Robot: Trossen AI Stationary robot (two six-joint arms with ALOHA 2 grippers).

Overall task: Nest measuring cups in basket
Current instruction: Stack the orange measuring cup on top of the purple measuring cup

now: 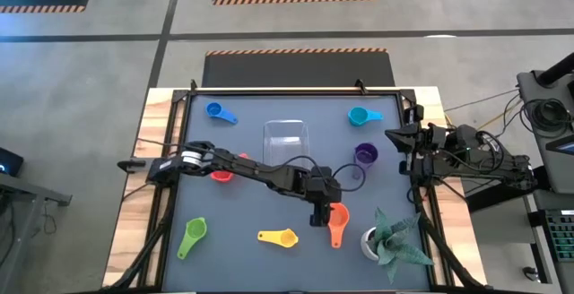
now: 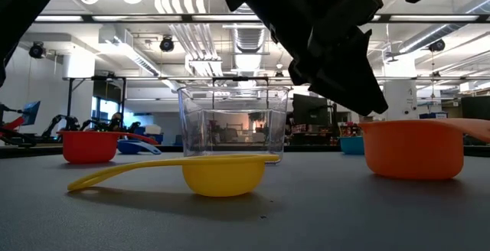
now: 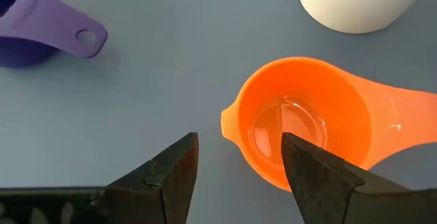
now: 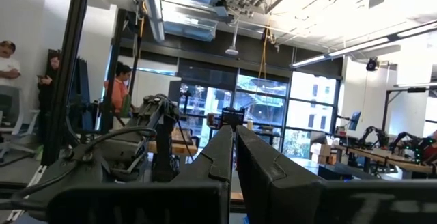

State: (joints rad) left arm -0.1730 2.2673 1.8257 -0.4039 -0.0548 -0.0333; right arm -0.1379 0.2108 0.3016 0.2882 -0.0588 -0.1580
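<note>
My left gripper (image 3: 239,142) stands open just above the orange cup (image 3: 307,128). One finger (image 3: 304,166) is over the bowl and the other (image 3: 179,162) is outside its rim; in the low view the fingers (image 2: 367,98) end a little above the cup (image 2: 413,148). The clear basket (image 1: 285,142) stands mid-table. The blue (image 1: 220,112), teal (image 1: 360,115), purple (image 1: 365,155), green (image 1: 192,236) and yellow (image 1: 278,237) cups rest on the mat. The red cup (image 1: 221,176) lies partly under the left arm. My right gripper (image 4: 233,132) is shut and waits at the table's right edge (image 1: 392,135).
A white pot with a green plant (image 1: 381,240) stands close to the orange cup's handle, toward the near right corner. The purple cup's handle (image 3: 85,38) lies just beyond the left gripper. People stand in the room behind the table.
</note>
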